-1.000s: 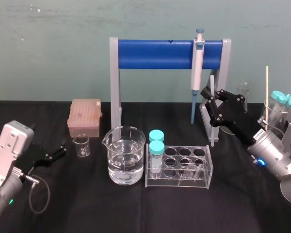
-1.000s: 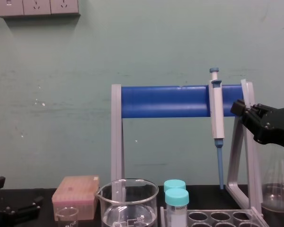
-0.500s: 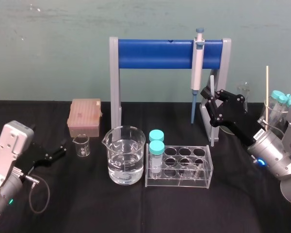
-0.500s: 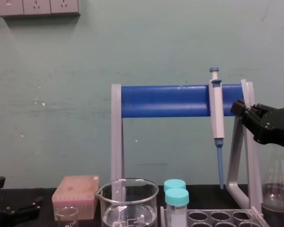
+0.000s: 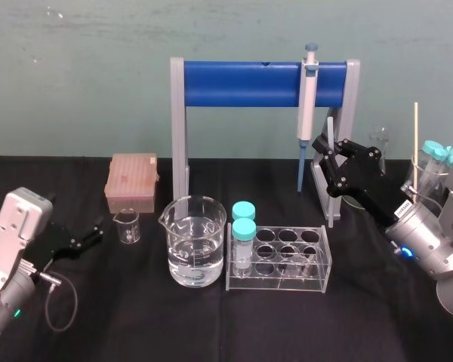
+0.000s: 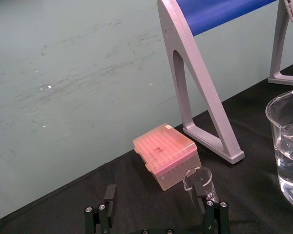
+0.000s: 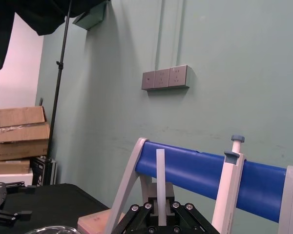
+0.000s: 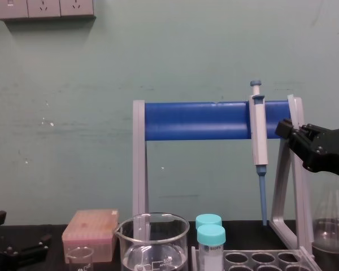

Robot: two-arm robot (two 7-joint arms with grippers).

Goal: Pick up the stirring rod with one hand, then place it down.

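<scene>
The right black jointed-finger gripper (image 5: 324, 153) is clamped on the long, thin whitish-translucent stirring rod (image 5: 331, 197), gripping its upper part. The rod stands upright, just beside the right leg of the grey pipette stand with a blue crossbar (image 5: 241, 83) and behind the clear plastic tube rack (image 5: 278, 283). Whether the rod's lower end touches the black table (image 5: 211, 324) cannot be told. The left black gripper (image 5: 90, 234) rests at the table's left, fingers apart, holding nothing
</scene>
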